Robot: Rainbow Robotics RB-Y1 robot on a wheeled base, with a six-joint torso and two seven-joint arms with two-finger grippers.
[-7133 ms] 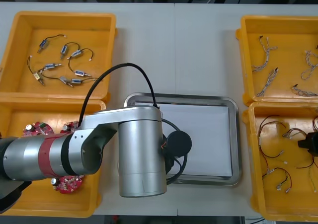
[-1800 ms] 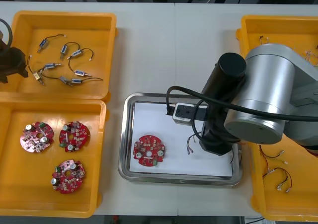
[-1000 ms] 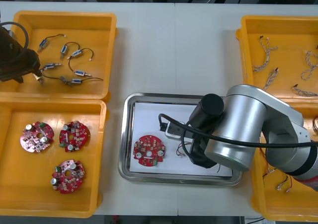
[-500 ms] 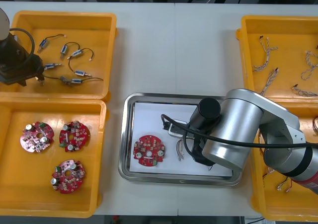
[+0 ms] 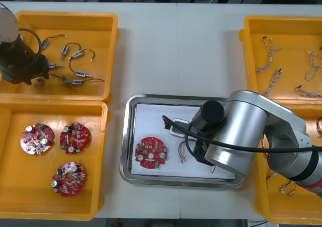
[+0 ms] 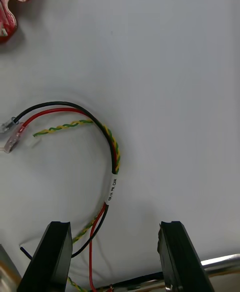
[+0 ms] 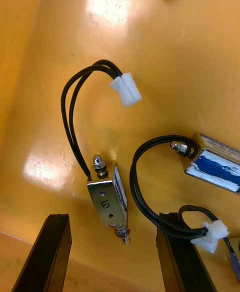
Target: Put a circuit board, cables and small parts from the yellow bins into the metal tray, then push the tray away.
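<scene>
**L arm.** Left pincer (image 7: 112,220) is low over the far yellow bin (image 5: 65,15) on the left of the table (image 5: 176,51). Fingers are wide apart and hold nothing. A small metal part (image 7: 107,203) lies on the bin floor between them, untouched.

**R arm.** Right pincer (image 6: 115,228) is over the metal tray (image 5: 124,151). Fingers are spread, no grip. The red and yellow cable (image 6: 112,157) lies loose on the white liner, its near end running between them. The circuit board (image 5: 151,153) lies flat in the tray, beside the cable and apart from it.

**Handling, judged.**
- The part has a rigid metal body, prob. light, with smooth faces that may slip under a weak squeeze.
- Its black leads (image 7: 75,116) are limp and end in a white plug (image 7: 126,89), so they make a poor hold: the body would swing.
- Recommend closing across the body's two flat sides, approx. mid-length, clear of the nut end.

**Risk.** The lead of the neighbouring part (image 7: 215,164) curls just beside the body. It may snag and lift with it.

**Status.** Board and one cable are in the tray. Small parts are not yet in.
</scene>
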